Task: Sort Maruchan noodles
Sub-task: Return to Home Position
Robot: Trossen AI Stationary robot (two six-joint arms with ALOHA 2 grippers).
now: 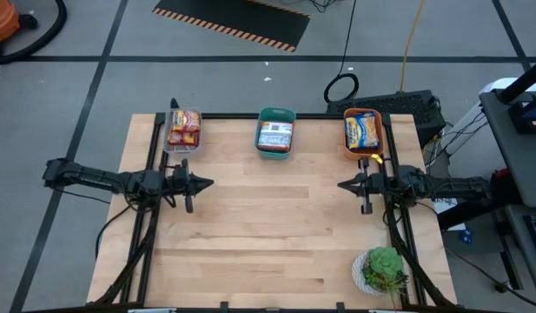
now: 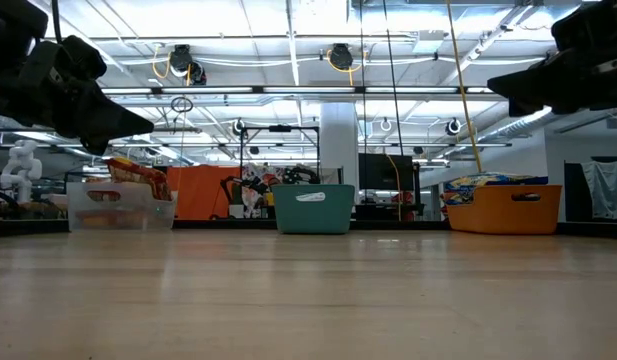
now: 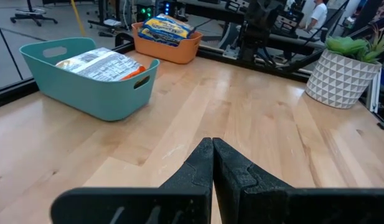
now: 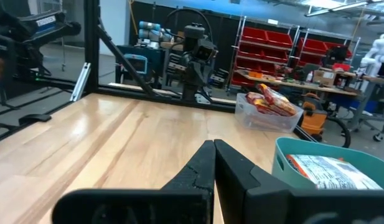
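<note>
Along the far edge of the pale wooden table, three bins stand in a row, well apart: a clear bin at the left arm's end, a teal bin in the middle and an orange bin at the right arm's end. The noodles lie inside them: red packs in the clear bin, blue-white packs in the teal, yellow packs in the orange. A plant in a white pot sits at the near right corner.

The left pincer hangs above the table's left side, its fingers pressed together on nothing. The right pincer faces it from the right side, likewise closed and holding nothing, the two well apart.

Around the table the floor is grey with dark tape lines, and a hazard-striped mat lies beyond the far edge. Red crates fill shelves at one side of the room, and lamps and pipes run under the ceiling.
</note>
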